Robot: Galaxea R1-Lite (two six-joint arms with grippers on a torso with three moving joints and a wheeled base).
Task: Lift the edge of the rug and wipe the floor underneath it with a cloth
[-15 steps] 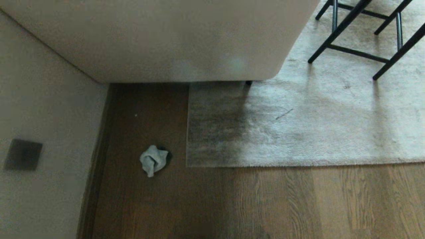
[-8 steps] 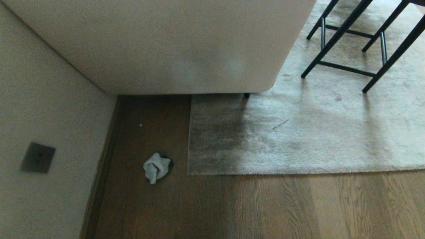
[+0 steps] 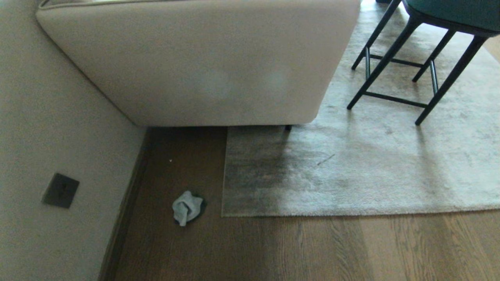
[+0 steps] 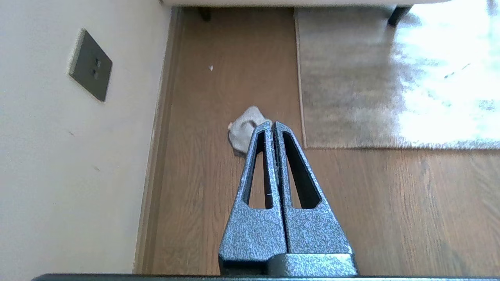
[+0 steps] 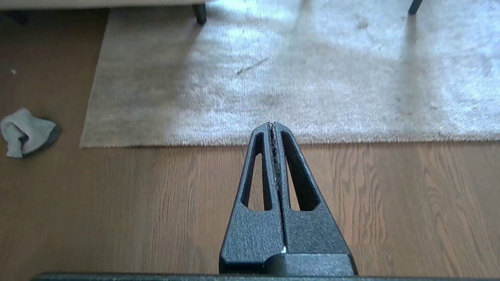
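Observation:
A small crumpled pale grey cloth (image 3: pixel 187 207) lies on the brown plank floor (image 3: pixel 273 249), a short way left of the rug edge (image 3: pixel 351 213) and its square near-left corner (image 3: pixel 223 214). The light grey shaggy rug (image 3: pixel 371 171) lies flat and runs back under the sofa. In the left wrist view my left gripper (image 4: pixel 272 124) is shut and empty, high above the floor, with the cloth (image 4: pixel 244 130) just beyond its tips. My right gripper (image 5: pixel 272 124) is shut too, holding nothing, above the rug's front border (image 5: pixel 351 138). The cloth (image 5: pixel 25 132) also shows there. Neither arm shows in the head view.
A beige sofa (image 3: pixel 203 62) stands at the back, its dark foot (image 3: pixel 288 127) on the rug. A black-legged stool (image 3: pixel 414 70) with a green seat stands on the rug at the right. A wall (image 3: pixel 47 136) with a dark socket plate (image 3: pixel 60 190) closes the left side.
The head view has tilted up: sofa, rug and cloth all sit lower in the picture, and the sofa's top and the stool's seat have come into view. Nothing on the floor moved.

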